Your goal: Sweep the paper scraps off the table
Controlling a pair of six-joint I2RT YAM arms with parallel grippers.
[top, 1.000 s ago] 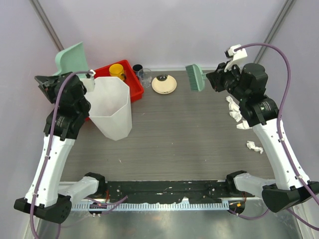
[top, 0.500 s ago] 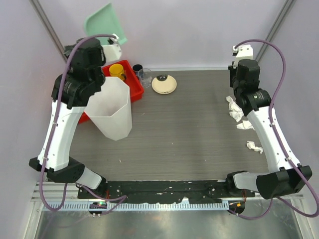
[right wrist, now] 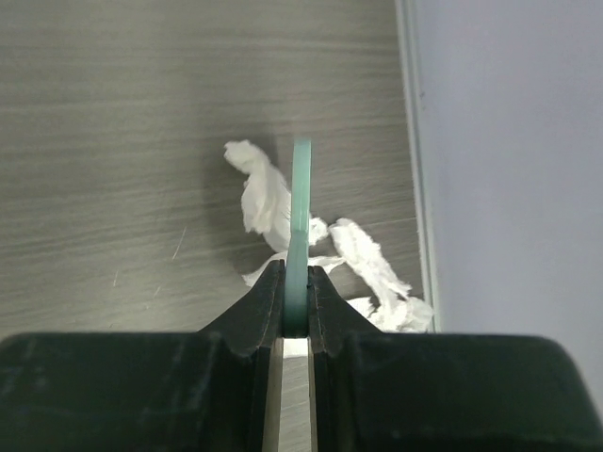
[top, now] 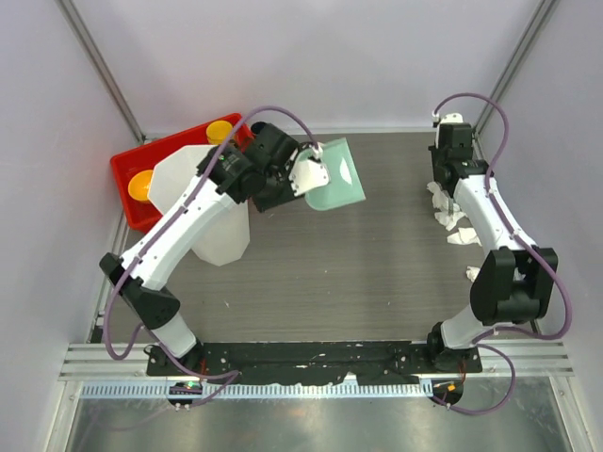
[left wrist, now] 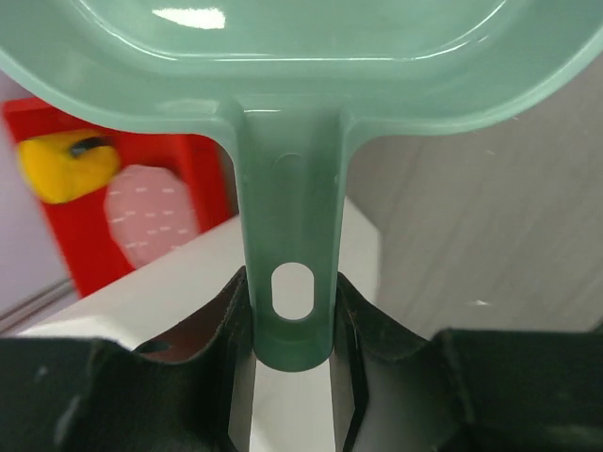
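Upper centre of the top view: left gripper holds a mint-green plastic dustpan above the grey-brown wood-grain table. In the left wrist view its jaws are clamped on the pan's flat handle, at the hang hole.

Left of the pan stands a tall white plastic bin. A red plastic tray sits behind it in the upper left, with two yellow items in it.

Right edge of the top view: the crumpled white paper scraps lie on the table in a loose line along the right wall, one wad lower down and apart from the rest.

Right gripper points down at the upper cluster. Its jaws are closed on a thin mint-green plastic piece, seen edge-on. In the right wrist view the tip of that piece is over the scraps, with wads on both sides. Can't tell if it touches them.
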